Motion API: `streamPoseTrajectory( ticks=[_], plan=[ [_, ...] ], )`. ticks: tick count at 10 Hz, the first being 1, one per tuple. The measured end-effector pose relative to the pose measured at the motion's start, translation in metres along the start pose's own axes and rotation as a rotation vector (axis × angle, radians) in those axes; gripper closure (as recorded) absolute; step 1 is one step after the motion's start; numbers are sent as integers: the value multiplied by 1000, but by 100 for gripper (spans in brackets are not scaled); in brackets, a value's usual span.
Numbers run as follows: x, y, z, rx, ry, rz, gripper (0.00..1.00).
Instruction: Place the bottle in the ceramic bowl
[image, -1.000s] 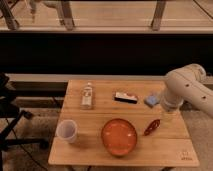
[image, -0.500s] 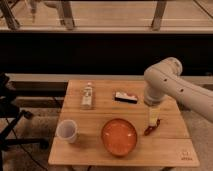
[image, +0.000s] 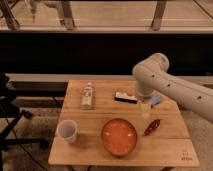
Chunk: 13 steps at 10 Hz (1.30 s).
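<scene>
Gripper (image: 145, 110) released, above right side of table (image: 167, 150).
Bottle (image: 88, 96) lies far left; bowl (image: 119, 136) sits front centre; gripper holds nothing.

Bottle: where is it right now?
Camera view: the bottle lies at the back left of the table, beyond the white cup; the end effector hangs right of centre.

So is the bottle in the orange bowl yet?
Not yet. Done: nothing so far. The bottle lies on the table, back left, and the ceramic bowl at the front holds nothing. In hand: the gripper hangs open and empty over the table's right side, well apart from the bottle. Left: reach the bottle, grab it, carry it over and set it in the bowl.
</scene>
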Motion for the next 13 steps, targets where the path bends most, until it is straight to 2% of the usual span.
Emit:
streamPoseTrajectory(
  ticks=[3,6,10,11,13],
  plan=[
    [-6,-4,-4,11,7,-52,0],
    [-43,-13,-8,20,3,-122,0],
    [-47,-22,-12,36,5,-198,0],
    [-58,-29,-14,49,-1,-223,0],
    [-66,-33,-16,59,-4,-245,0]
  ],
)
